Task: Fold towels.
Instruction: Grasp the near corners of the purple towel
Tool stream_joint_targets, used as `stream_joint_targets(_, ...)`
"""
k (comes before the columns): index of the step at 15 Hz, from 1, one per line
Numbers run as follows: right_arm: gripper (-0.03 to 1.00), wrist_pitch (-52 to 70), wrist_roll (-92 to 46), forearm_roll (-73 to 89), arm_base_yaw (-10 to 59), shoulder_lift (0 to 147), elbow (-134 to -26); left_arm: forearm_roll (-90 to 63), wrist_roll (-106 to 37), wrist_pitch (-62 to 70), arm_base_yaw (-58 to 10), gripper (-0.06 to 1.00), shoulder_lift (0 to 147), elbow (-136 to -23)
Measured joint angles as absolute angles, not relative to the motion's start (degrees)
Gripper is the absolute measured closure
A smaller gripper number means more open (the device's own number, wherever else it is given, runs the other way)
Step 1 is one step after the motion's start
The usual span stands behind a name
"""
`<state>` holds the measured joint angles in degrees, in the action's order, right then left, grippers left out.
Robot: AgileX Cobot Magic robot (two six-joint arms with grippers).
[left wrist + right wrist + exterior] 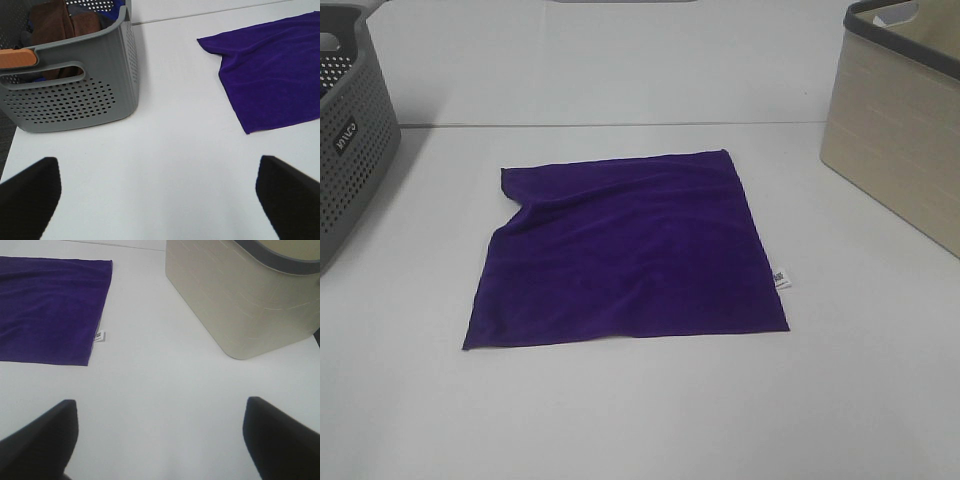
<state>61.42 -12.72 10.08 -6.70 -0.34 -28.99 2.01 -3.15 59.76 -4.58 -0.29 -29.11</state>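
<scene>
Both grippers are waiting with jaws spread wide and nothing between them. The left gripper point(160, 200) is hovering over bare white tabletop point(165, 150) near the grey perforated plastic basket point(75, 95), and the right gripper point(160, 440) near the beige textured storage bin point(240, 300). Each is well apart from the deep purple square towel point(630, 250), which is lying spread out and unfolded in the middle of the table. Trouble is likely brewing at the towel's far left corner point(515, 195), which is puckering inward; a fold begun from there would probably be coming out skewed. The soft cloth is also lying flush on the table and giving fingertips little to pinch, so an edge could be slipping free. Only the left wrist view is showing brown cloth point(55, 20) heaped inside the basket, the small white tag point(99, 336) is reading clearest in the right wrist view, and neither gripper is appearing in the high view.
</scene>
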Motion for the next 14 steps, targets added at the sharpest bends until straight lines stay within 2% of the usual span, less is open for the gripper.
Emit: stream_joint_targets(14,0.10,61.4,-12.7,10.1,-6.7,-0.3,-29.0,2.0,-3.2,59.8,-4.6,-0.04,-0.3,-29.1)
